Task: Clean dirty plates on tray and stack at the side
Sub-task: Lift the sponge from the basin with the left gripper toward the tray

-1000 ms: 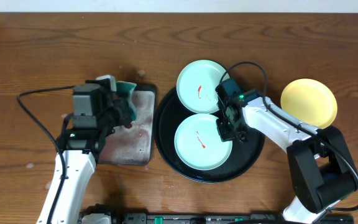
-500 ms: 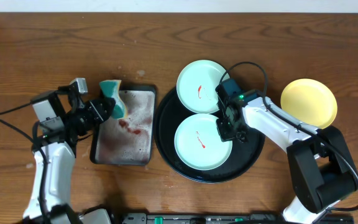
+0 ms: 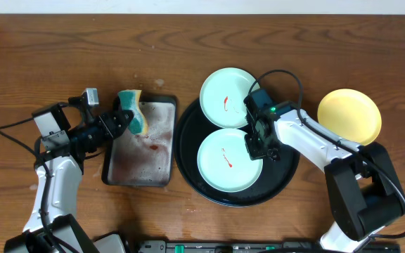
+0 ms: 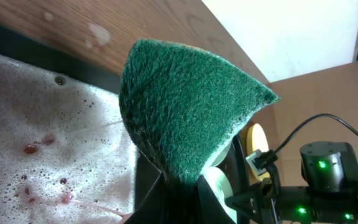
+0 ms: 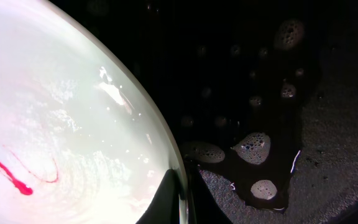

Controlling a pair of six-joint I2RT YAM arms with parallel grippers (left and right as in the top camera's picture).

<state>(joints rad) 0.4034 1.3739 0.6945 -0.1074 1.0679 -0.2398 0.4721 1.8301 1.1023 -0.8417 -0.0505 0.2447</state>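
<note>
My left gripper (image 3: pixel 123 119) is shut on a green and yellow sponge (image 3: pixel 133 112) and holds it over the far edge of the small grey tray. In the left wrist view the sponge (image 4: pixel 185 106) fills the middle above my fingers (image 4: pixel 179 196). My right gripper (image 3: pixel 259 144) is shut on the right rim of a mint plate (image 3: pixel 223 160) with a red smear, lying in the black tray (image 3: pixel 287 176). The right wrist view shows the fingers (image 5: pixel 180 196) pinching that rim (image 5: pixel 73 124). A second smeared mint plate (image 3: pixel 227 95) rests at the tray's far edge. The yellow plate (image 3: pixel 350 116) lies on the table at the right.
The small grey tray (image 3: pixel 143 158) holds soapy water with red specks, also seen in the left wrist view (image 4: pixel 42 143). Foam bubbles (image 5: pixel 253 146) lie on the black tray floor. Cables trail from both arms over the wooden table (image 3: pixel 48 56).
My left arm has swung back to the left with the sponge still above the grey tray, then nudged it slightly right. My right arm and the plates have not moved.
</note>
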